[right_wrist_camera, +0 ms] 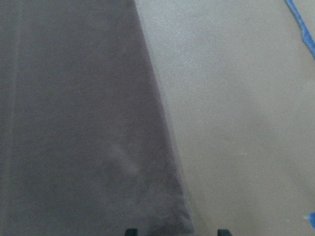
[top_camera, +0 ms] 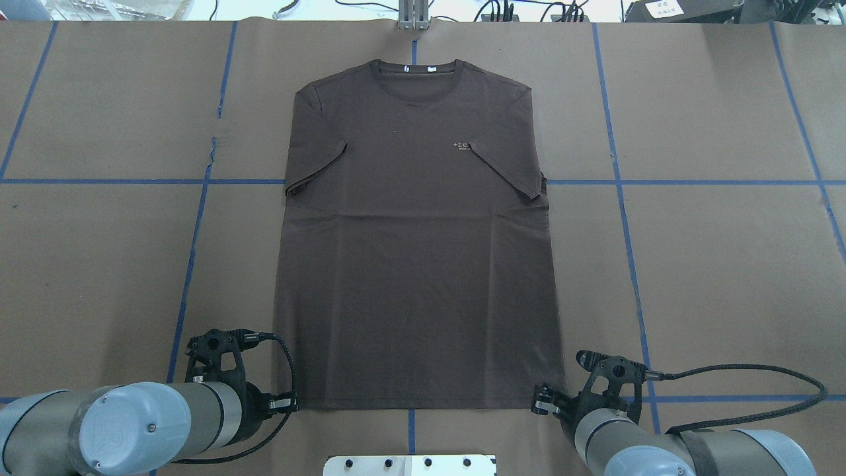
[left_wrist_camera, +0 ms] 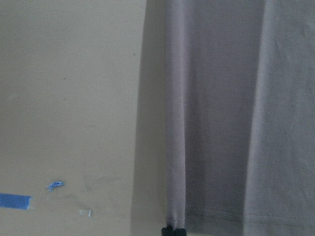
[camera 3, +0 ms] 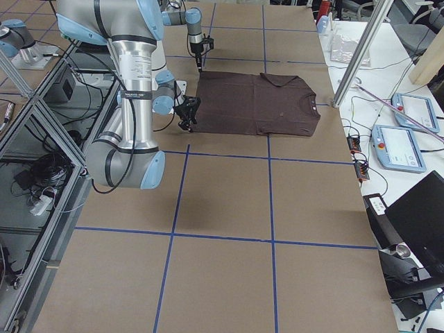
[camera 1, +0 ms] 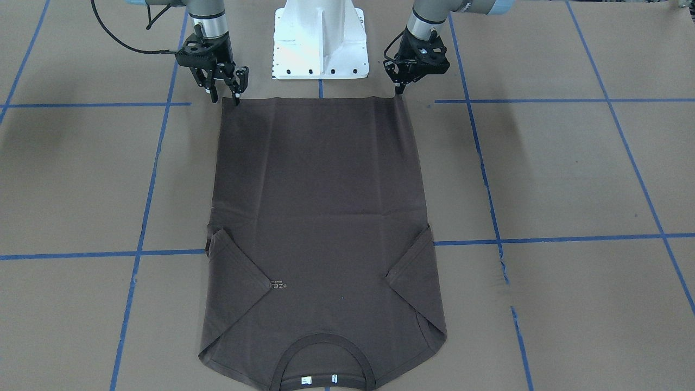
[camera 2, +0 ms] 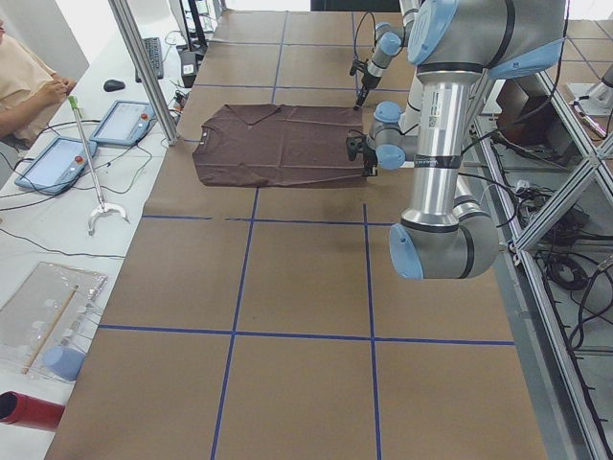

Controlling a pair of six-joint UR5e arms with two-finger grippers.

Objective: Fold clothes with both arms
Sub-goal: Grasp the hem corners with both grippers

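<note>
- Front-facing: the shirt lies flat mid-counter, sleeves tucked in, collar toward the far edge, hem at the robot's edge.
- Left claw is pinched together on one hem corner, and right claw is spread apart at the other.
- Overhead: each claw sits at a hem corner.
- Wrist views: the left fingertips clamp the hem, while the right fingertips straddle their corner.

The dark brown T-shirt covers the tan surface on the left. Its bottom corner lies between the right claw's two spread fingertips. Blue tape runs well right of the T-shirt.
</note>
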